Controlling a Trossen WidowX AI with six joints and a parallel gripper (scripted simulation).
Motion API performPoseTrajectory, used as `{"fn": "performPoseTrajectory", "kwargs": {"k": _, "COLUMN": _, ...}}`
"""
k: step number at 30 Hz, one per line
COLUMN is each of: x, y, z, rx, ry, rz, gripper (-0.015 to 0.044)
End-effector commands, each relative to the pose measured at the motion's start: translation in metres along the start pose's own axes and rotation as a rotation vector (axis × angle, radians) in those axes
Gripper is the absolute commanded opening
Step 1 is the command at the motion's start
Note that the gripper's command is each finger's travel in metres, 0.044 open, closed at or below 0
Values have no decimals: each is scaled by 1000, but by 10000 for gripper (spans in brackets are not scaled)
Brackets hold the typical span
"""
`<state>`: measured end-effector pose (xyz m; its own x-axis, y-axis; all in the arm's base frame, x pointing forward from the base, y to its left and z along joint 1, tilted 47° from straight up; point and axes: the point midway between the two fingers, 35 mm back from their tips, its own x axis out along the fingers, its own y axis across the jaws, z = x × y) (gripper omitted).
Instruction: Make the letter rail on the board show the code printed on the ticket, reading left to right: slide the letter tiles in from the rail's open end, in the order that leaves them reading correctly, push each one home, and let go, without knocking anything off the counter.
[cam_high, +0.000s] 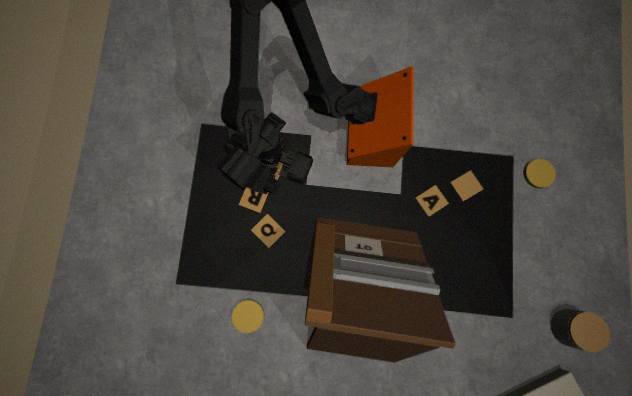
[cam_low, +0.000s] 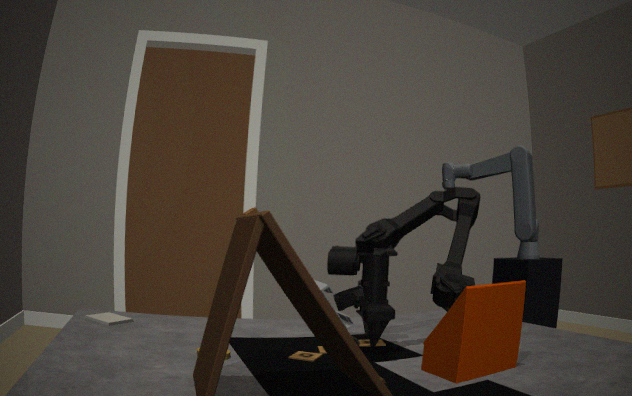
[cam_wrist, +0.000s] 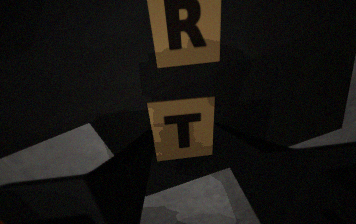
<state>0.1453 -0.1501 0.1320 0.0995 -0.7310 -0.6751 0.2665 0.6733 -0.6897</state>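
My gripper points down at the mat and is shut on the T tile, which lies flat and upright-lettered in the wrist view. The R tile lies just beside it, apart. The Q tile lies beyond R. The A tile and a tile with no visible letter lie on the right. The ticket reads QT, upside down in the top view. Below it, the silver rail holds no tiles on the sloping board.
An orange wedge block stands near the arm's base. The black mat lies beneath the tiles. Yellow discs lie outside it. A tan-topped cylinder stands at lower right in the top view.
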Motion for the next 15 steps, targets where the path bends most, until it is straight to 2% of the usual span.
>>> {"fn": "performPoseTrajectory", "kwargs": {"k": 1, "x": -3, "y": -1, "z": 0, "rx": 7, "ry": -1, "rz": -3, "gripper": 0}}
{"fn": "performPoseTrajectory", "kwargs": {"k": 15, "x": -11, "y": 1, "z": -1, "rx": 6, "ry": -1, "rz": -2, "gripper": 0}}
